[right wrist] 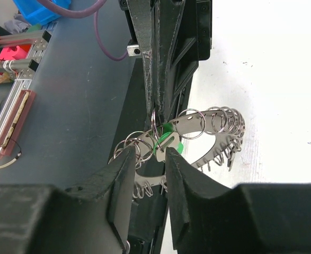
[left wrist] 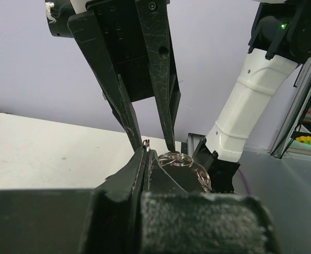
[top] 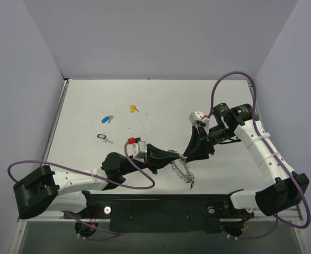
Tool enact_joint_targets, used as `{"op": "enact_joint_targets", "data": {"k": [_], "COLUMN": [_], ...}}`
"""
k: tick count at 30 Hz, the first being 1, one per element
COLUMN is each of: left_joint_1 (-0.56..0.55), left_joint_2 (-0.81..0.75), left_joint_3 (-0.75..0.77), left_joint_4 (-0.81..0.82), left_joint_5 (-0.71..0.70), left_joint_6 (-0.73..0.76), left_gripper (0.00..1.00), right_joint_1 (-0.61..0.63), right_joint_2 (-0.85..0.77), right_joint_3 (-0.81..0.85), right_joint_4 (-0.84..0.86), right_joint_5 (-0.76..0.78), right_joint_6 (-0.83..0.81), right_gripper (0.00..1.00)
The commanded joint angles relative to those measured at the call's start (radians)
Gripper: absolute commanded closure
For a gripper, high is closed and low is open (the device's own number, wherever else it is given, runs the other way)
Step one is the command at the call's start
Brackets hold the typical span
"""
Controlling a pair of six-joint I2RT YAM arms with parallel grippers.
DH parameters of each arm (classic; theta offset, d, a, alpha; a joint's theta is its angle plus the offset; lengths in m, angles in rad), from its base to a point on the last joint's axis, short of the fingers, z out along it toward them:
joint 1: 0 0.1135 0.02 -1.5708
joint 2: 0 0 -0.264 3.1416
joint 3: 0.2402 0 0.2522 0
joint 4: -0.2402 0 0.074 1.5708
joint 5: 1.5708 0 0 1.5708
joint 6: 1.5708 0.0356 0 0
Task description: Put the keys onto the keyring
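Over white table, clamps keyring in left gripper; straddles green-headed key with right gripper, jaws narrowly apart.

left arm and right arm: white shells, black joints | purple cables | red wrist tags | black scuffed fingers

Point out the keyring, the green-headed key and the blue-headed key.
keyring point(right wrist: 193, 119), right wrist view, on the flat metal band of the hoop.
green-headed key point(right wrist: 166, 138), right wrist view, on its green plastic head.
blue-headed key point(top: 106, 119), top external view, on its blue head.
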Motion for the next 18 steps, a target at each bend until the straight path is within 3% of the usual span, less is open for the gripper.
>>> {"op": "enact_joint_targets", "data": {"k": [1,7,18], "left_joint_1": [0.006,0.006,0.006], "left_joint_2": [0.001,0.004,0.021], "left_joint_3": [0.046,0.047,0.049], "left_joint_4": [0.112,0.115,0.127], "left_joint_5": [0.01,0.015,0.024], "left_joint_6": [-0.015,-0.016,-0.025], "left_gripper": [1.0,1.0,1.0], "right_joint_1": [0.004,0.004,-0.001], "right_joint_2": [0.003,0.005,-0.004], "right_joint_3": [0.029,0.031,0.039], "right_joint_4": [-0.115,-0.115,-0.116], "right_joint_5": [-0.055,-0.055,-0.056], "right_joint_6": [-0.041,-0.042,-0.039], "right_gripper": [0.76,0.84,0.86]}}
